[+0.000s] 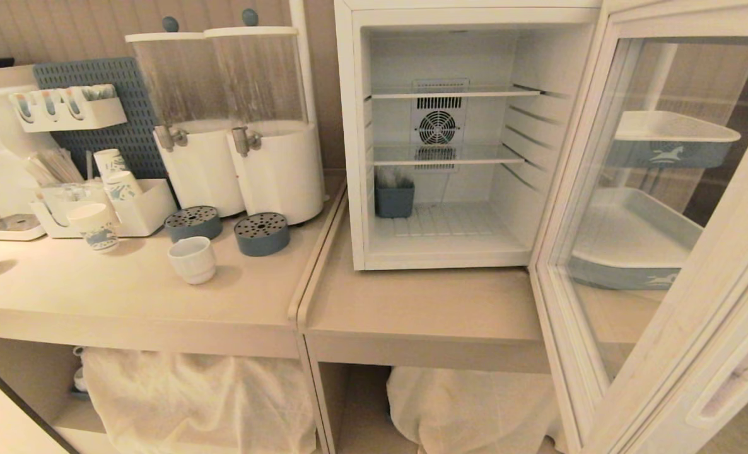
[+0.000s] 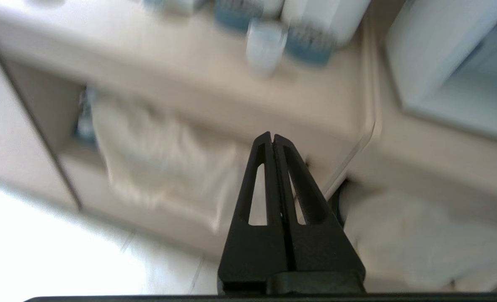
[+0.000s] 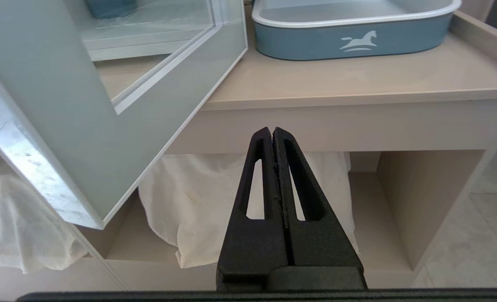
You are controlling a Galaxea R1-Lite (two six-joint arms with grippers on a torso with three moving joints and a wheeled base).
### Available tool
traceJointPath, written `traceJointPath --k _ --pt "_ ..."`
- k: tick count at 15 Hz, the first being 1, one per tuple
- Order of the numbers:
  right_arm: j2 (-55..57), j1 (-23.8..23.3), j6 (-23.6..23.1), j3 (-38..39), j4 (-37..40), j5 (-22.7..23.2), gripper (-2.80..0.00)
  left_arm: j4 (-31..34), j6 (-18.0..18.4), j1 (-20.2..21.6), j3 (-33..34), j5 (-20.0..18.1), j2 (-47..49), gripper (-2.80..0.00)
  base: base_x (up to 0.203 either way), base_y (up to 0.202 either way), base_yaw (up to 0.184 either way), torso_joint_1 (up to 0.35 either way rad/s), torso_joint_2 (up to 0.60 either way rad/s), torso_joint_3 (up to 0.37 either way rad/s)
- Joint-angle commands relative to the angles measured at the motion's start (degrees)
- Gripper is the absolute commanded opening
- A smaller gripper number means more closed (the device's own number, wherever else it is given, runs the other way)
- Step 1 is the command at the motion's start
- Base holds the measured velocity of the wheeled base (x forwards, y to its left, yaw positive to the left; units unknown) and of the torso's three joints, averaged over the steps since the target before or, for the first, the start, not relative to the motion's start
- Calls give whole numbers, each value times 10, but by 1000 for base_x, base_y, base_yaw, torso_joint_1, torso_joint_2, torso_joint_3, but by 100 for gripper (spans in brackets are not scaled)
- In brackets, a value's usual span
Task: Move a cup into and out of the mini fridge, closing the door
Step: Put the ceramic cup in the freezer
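- Over on the left of the head view, the cup (image 1: pixel 192 259) sits on the bench (image 1: pixel 128 296), just in front of two blue-grey drip trays (image 1: pixel 192 222) and near the paper cups (image 1: pixel 94 226), so a sloppy reach could knock those over.
- Mini fridge (image 1: pixel 437 145) is wide open, and the door (image 1: pixel 664 252) swings out across the right side, easy for an arm to clip.
- Left gripper (image 2: pixel 272 138) has its jaws pressed together and empty, so they need spreading before any grab.
- Right gripper (image 3: pixel 272 132) is the same, low under the bench edge.

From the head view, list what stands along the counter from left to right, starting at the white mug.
White mug → dark round drip tray → open mini fridge → its swung-out glass door.
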Motion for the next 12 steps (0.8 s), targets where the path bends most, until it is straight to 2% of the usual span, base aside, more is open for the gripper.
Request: traceJointPath --k 1,3,5,7,8,9,10,11,12 --pt "1 0 0 0 0 0 -280 44 -2 59 21 -57 -95 -280 0 0 0 0 0 0" --pt "1 0 0 0 -1 0 -280 52 8 57 66 -109 -165 -280 0 0 0 0 0 0" --pt "1 0 0 0 -1 0 -280 3 44 53 158 -144 -195 -280 0 0 0 0 0 0" --pt "1 0 0 0 -1 0 -280 -149 61 52 282 -153 -200 -280 0 0 0 0 0 0" --pt "1 0 0 0 -1 0 -280 -277 80 52 349 -157 -200 -280 0 0 0 0 0 0" --pt "1 0 0 0 -1 0 -280 -389 93 51 392 -162 -202 -280 0 0 0 0 0 0" --pt "1 0 0 0 -1 0 -280 -461 99 51 414 -165 -203 -280 0 0 0 0 0 0" --pt "1 -1 0 0 0 0 -280 -483 103 51 423 -165 -204 -280 0 0 0 0 0 0" --pt "1 0 0 0 -1 0 -280 -462 105 50 431 -165 -205 -280 0 0 0 0 0 0"
